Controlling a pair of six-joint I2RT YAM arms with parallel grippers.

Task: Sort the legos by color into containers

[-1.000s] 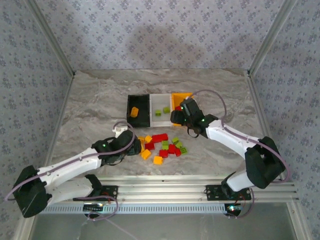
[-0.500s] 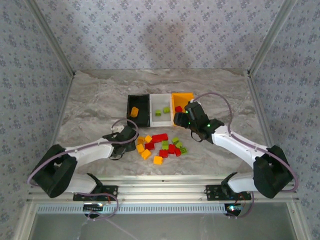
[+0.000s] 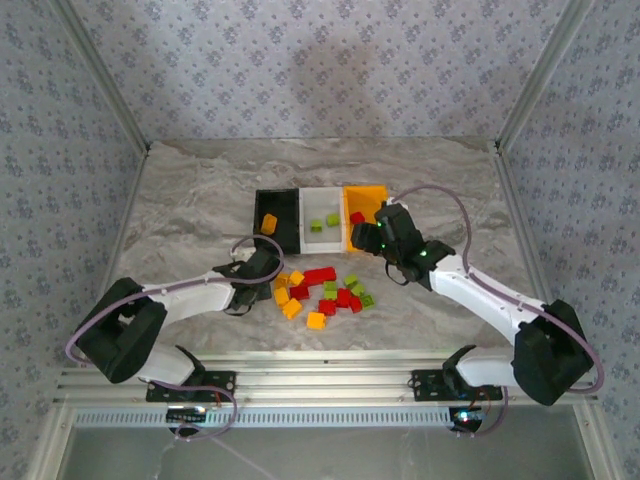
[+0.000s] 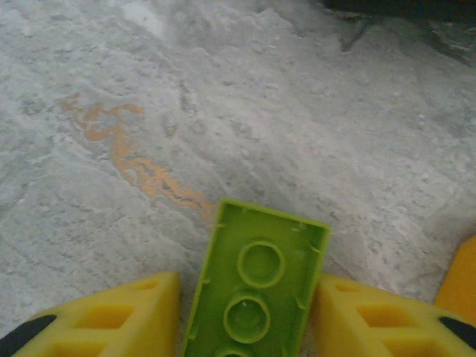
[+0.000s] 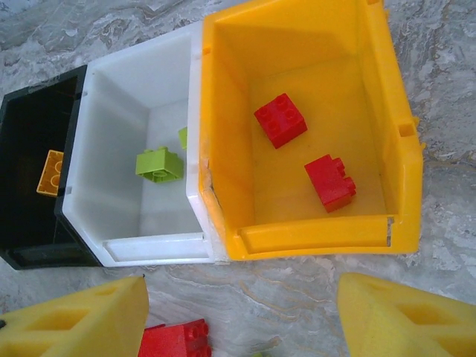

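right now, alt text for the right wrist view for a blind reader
Three joined bins from above: the orange-yellow bin holds two red bricks, the white bin two lime green bricks, the black bin an orange-yellow brick. The right gripper is open, its yellow fingers at the bottom edge over the marble table, a third red brick beside one.

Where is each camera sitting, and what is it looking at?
Top external: above and behind the arms, looking down at the table; both arms, left gripper and right gripper show.
Left wrist: on the left arm, looking down close at the table; its fingers are closing around a lime green lego.
Right wrist: on the right arm, looking down into the bins; its open fingers show.
Shared: top external and right wrist both see the bins.
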